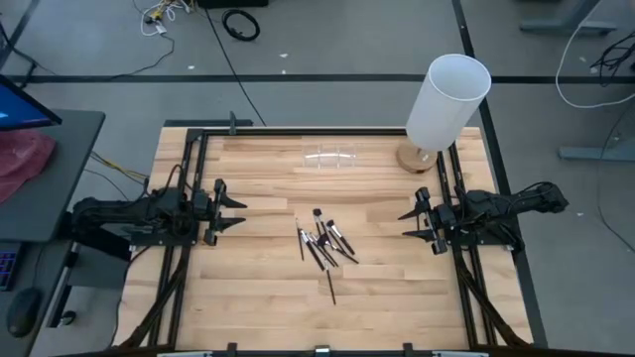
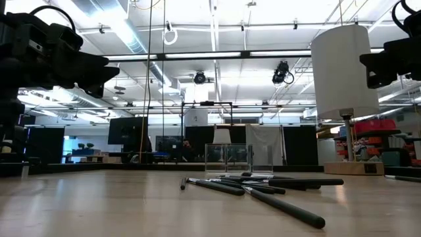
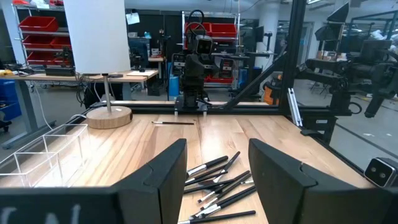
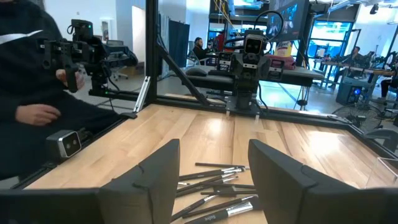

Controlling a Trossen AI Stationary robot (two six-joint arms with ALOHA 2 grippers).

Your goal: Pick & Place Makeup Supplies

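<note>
Several thin dark makeup brushes and sticks [image 1: 323, 245] lie in a loose pile flat on the wooden table's middle; they also show in the low view [image 2: 256, 187], the left wrist view [image 3: 217, 183] and the right wrist view [image 4: 214, 186]. One stick [image 1: 330, 286] lies alone nearer the front edge. My left gripper [image 1: 236, 210] hovers open at the table's left side, its fingers pointing toward the pile. My right gripper [image 1: 410, 224] hovers open at the right side, pointing toward the pile. Both are empty.
A small clear holder [image 1: 330, 158] stands at the far middle of the table. A tall white cylinder lamp [image 1: 446, 102] on a round wooden base [image 1: 417, 159] stands at the far right. A person sits beyond the table [image 4: 37, 93]. Another stick [image 3: 174, 122] lies near the right edge.
</note>
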